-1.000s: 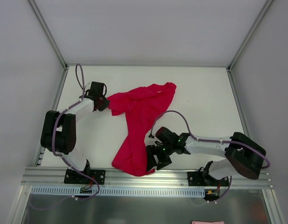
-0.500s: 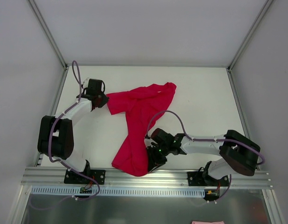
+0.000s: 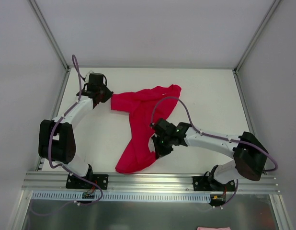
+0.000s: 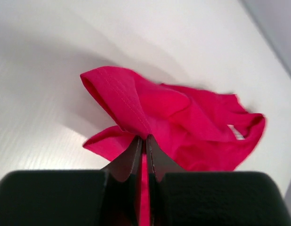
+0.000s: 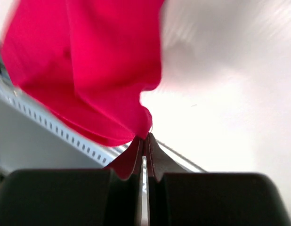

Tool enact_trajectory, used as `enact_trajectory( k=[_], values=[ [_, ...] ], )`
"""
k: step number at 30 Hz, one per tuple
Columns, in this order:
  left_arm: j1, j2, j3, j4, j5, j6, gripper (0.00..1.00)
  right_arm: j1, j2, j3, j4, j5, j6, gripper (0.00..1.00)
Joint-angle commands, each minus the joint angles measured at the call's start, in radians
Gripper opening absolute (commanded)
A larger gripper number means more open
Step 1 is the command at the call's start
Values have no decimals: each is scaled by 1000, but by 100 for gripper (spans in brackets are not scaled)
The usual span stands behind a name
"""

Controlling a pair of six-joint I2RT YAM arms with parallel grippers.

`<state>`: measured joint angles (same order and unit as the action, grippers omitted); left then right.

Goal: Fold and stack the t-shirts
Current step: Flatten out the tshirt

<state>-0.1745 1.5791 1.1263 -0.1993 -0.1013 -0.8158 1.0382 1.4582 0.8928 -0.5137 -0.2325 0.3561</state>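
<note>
The left gripper (image 3: pixel 108 98) sits at about 10 o'clock on the white table (image 3: pixel 215 105). Its fingers (image 4: pixel 131 157) are pressed together on a bunched fold of the red t-shirt (image 3: pixel 138 120), and in its wrist view a hemmed edge (image 4: pixel 112 94) rises in a loop just above the pinch. The t-shirt is crumpled rather than flat, lying left of the table's middle. A short arm of cloth runs from the left gripper toward 3 o'clock to a far corner at about 1 o'clock (image 3: pixel 174 89). From there the main body trails down, so its long axis runs from 1 o'clock to 7 o'clock and ends in a rounded lobe (image 3: pixel 131 165) just short of the metal rail (image 3: pixel 153 181) at the near edge. A small pale patch (image 4: pixel 237 134) shows near the neckline, but it is too small to tell whether it is a label. To the right, at about 5 o'clock of the cloth, the right gripper (image 3: pixel 155 145) has its fingers (image 5: pixel 157 160) shut on a thin edge of the t-shirt (image 5: pixel 89 61), which hangs above the fingertips in its wrist view.
</note>
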Motion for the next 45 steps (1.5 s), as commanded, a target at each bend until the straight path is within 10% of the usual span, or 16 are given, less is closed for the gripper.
enact_trajectory(
  k=[1, 10, 19, 31, 45],
  values=[
    [13, -86, 139, 46, 44, 44, 0, -129, -56, 203, -268, 225, -145, 1],
    [13, -142, 437, -37, -96, 176, 0, -406, -1, 723, -643, 704, -272, 1],
    [15, -258, 512, -75, -221, 263, 0, -546, 42, 896, -706, 1048, -332, 1],
    [15, -341, 549, -95, -258, 326, 0, -670, 198, 1239, -609, 1320, -392, 1],
    [15, -16, 791, -114, -107, 233, 0, -687, 266, 1369, -136, 1368, -645, 1]
  ],
)
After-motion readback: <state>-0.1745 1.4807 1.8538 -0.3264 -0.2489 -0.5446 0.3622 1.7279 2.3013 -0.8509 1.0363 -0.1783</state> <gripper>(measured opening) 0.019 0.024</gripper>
